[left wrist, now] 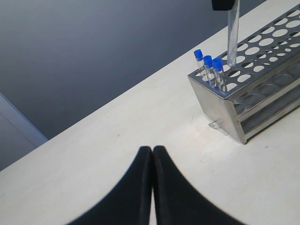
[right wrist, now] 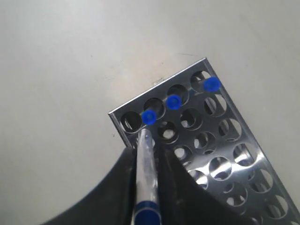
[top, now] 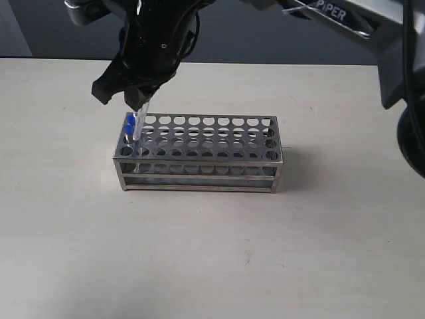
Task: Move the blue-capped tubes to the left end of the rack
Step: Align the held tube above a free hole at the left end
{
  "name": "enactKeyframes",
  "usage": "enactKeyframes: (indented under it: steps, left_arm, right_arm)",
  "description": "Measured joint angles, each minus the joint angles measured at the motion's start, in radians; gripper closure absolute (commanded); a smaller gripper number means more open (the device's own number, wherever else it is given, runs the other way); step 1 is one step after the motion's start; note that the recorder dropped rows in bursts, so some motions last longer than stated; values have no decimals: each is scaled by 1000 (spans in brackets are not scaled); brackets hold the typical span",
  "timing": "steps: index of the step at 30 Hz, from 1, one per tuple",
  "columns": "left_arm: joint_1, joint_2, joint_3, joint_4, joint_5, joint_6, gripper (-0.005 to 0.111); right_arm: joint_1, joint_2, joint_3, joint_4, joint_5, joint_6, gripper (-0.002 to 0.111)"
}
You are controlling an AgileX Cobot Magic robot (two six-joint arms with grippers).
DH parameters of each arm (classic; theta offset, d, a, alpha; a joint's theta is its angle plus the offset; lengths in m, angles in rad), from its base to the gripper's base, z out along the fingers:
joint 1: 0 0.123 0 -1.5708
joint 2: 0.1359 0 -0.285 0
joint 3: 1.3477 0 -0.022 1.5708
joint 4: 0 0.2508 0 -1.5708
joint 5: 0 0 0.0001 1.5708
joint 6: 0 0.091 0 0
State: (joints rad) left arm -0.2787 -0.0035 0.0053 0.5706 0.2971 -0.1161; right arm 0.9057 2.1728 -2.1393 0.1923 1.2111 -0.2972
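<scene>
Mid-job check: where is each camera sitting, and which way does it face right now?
Exterior: raised off the arms, looking down across the table at the rack; the right gripper hangs over the rack's left end.
Left wrist: low over the table, facing the rack's end; the left gripper, shut, shows.
Right wrist: above that end, facing steeply down; its fingers clamp the held tube.
Shared: all three show the held tube and three seated blue-capped tubes.
</scene>
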Motion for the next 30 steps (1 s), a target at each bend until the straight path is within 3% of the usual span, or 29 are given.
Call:
enactKeyframes:
  steps: [30]
  left_arm:
    - [0, 0, 0, 0, 0, 0, 106]
  right_arm:
    - [15, 92, -7, 56, -61, -48, 109]
